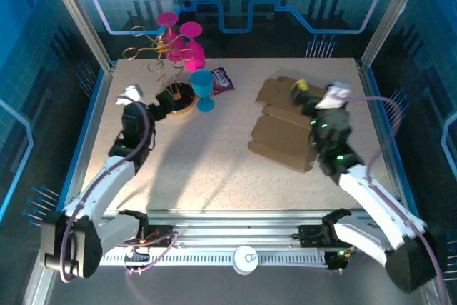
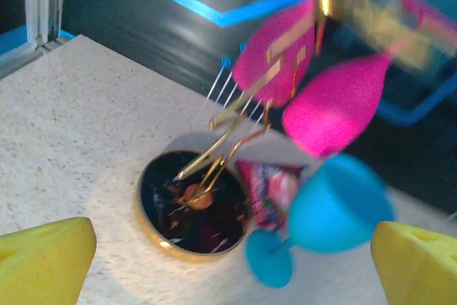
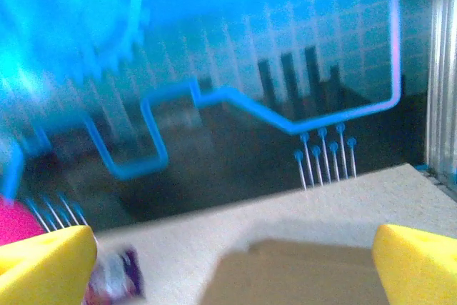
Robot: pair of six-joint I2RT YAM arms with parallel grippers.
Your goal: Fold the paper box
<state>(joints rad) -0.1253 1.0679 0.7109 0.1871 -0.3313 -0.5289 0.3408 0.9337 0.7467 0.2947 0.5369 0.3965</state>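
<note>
The paper box (image 1: 282,125) is a flat brown cardboard sheet with flaps, lying on the right half of the table. My right gripper (image 1: 308,94) hovers over its far right part, open, with nothing between its yellow fingers (image 3: 418,262). In the right wrist view, the box's (image 3: 300,276) far edge lies just below the wide jaws of the right gripper (image 3: 232,269). My left gripper (image 1: 164,106) is at the far left, away from the box and open. In its wrist view the left gripper (image 2: 228,269) has yellow fingertips (image 2: 43,262) spread wide, empty.
A gold wire stand on a round black base (image 1: 178,98) (image 2: 189,205) carries pink cups (image 1: 189,41) just ahead of the left gripper. A blue goblet (image 1: 203,88) (image 2: 321,212) and a purple snack packet (image 1: 222,80) (image 2: 268,191) stand beside it. Metal frame rails border the table.
</note>
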